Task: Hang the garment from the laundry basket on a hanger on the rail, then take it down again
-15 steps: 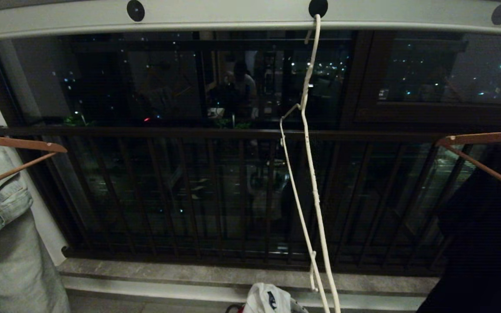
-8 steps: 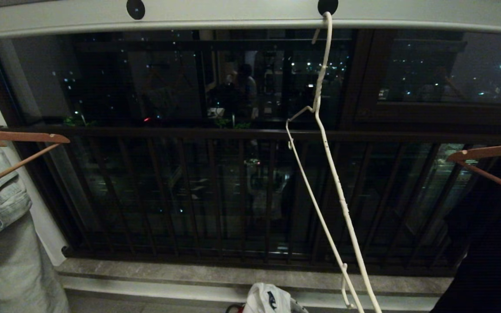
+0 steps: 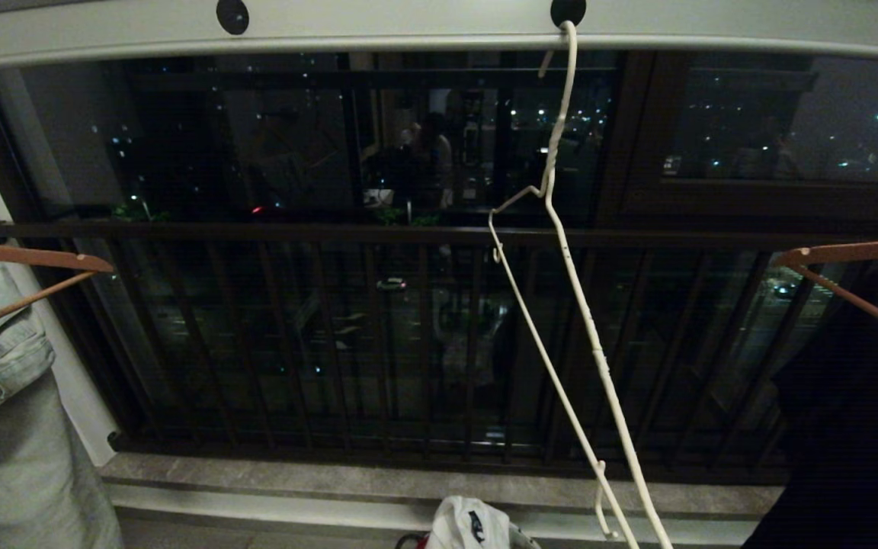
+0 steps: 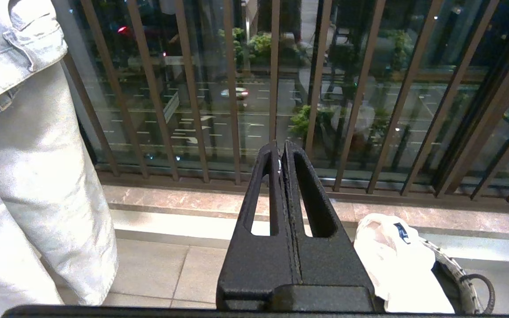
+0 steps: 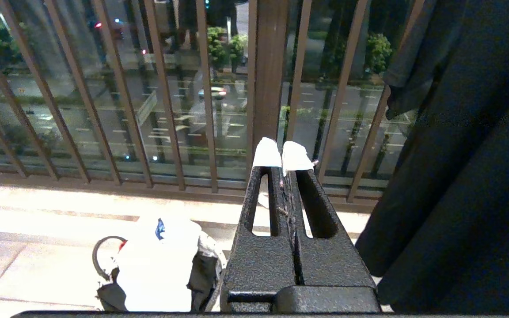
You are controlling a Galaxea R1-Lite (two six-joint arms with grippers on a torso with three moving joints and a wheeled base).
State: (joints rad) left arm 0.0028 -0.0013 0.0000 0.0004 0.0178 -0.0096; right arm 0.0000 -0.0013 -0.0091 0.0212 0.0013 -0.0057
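We count one left gripper (image 4: 281, 152) and one right gripper (image 5: 282, 161), both clenched on nothing, short of the balcony bars (image 4: 232, 88). One garment (image 4: 391, 260), seemingly crumpled, fills one laundry basket (image 4: 457, 274) below, between them. One hanger (image 3: 561, 252) dangles from the rail (image 3: 408, 27) overhead.

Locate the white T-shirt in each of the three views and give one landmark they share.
Head view: white T-shirt at the bottom edge, centre, below the stone sill.
Left wrist view: bundled in the laundry basket, beside the shut left pincer.
Right wrist view: T-shirt heaped in the basket.
Shared landmark: the balcony railing.
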